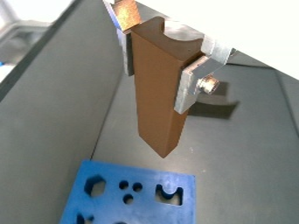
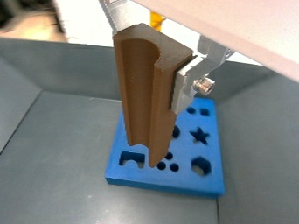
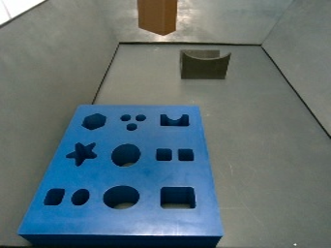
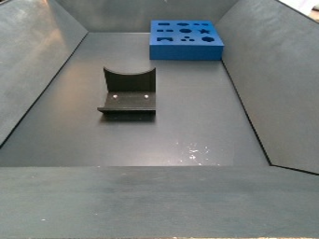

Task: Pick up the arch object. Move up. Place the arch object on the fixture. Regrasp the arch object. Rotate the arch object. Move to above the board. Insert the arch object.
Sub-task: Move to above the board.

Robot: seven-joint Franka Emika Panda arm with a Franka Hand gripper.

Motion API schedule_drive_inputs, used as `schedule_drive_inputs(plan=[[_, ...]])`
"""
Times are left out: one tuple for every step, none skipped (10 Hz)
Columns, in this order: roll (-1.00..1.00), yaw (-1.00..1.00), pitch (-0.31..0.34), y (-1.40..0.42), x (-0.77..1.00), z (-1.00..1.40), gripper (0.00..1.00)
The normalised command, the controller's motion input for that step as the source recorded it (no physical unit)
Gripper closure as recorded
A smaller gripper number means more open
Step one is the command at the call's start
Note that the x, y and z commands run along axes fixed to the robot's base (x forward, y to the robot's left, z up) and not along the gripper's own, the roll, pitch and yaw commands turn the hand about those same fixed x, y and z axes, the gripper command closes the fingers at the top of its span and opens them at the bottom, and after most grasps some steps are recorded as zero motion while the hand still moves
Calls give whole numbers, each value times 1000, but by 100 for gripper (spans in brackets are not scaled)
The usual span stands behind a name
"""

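Right at the wrist, I'm seeing the gripper (image 1: pixel 158 54) clamping the arch object (image 1: pixel 156 96) between its flat silver plates, closed down to the width of the wood. The block is hanging long-end down in both wrist views, with its curved notch (image 2: pixel 149 39) up among the fingers (image 1: pixel 191 83). So I'm calling the pick-up, the lift, the fixture stop and the regrasp done, judging by that upright hang, and the rotation still under way.

Below the block, the board (image 2: pixel 163 162) is coming into line: in a wrist view the wood's lower end is crossing over the blue slab's near edge, close to the arch-shaped cutout (image 2: pixel 132 159). I'm reading that as the rotation before the move to above the board, with the insertion itself not yet started; every cutout on the board (image 3: pixel 126 170) is showing empty in a side view.

Further out, only the bottom of the arch object (image 3: pixel 157 15) is peeking in at the upper edge of that side view, well above the floor and back toward the fixture's end. The fixture (image 4: pixel 129 91) is sitting bare on its base plate, well apart from the board (image 4: pixel 187 39).

The floor is a plain matt dark grey sheet, walled by sloping grey panels. Beyond the walls I'm catching only a blurred sliver of room.
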Motion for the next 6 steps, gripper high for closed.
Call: schedule_drive_inputs(plan=[[74,1000,63,-128,71,14,100],[86,1000,73,-82,68,8,100],[107,1000,89,-44,70,10,100],[119,1000,99,-41,69,9,100],[173,1000,142,-37,70,12,100],[175,832,142,-35,72,13,100]])
